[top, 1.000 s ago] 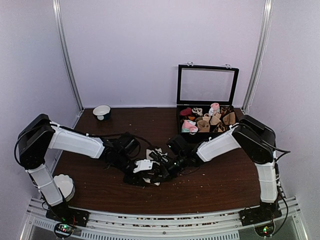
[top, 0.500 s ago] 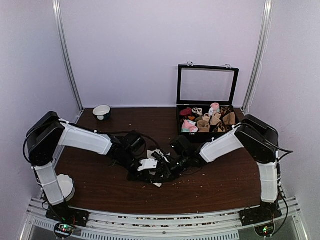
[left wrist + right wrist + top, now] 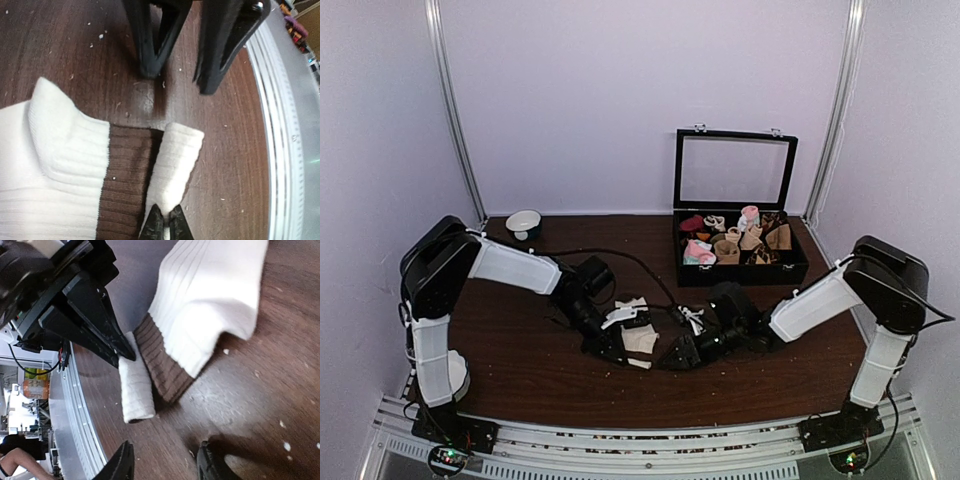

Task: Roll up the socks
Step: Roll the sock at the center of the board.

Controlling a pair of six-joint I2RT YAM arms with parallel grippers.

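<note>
Both arms have swung toward the box (image 3: 735, 262) side over the last second: the right arm has drawn its tool (image 3: 165, 456) out of the tangle it shared with the left one, and the left tool (image 3: 164, 221) has followed the cloth a little the same way.

Now the socks (image 3: 640, 338) lie on the desk (image 3: 520, 385) in front of the box and off to its left, cream-white and ribbed, with a brown band (image 3: 125, 180) showing where one layer is turned back. On the side of them farther from the box, the left tool is pinched tight on a narrow pale fold (image 3: 176, 156) at the edge, probably a cuff end. That grip seems meant to pin the starting edge so a roll can be built against it.

Nearer the box, the right tool stands with its fingers spread and nothing between them, tips close to the desk just short of the pale fold. From its own camera the gap ahead of it frames that fold and the brown band, so it looks lined up to take a new hold.

I judge the roll barely begun: most of the fabric is flat. If the left pinch slips, the fold would likely spring open.
</note>
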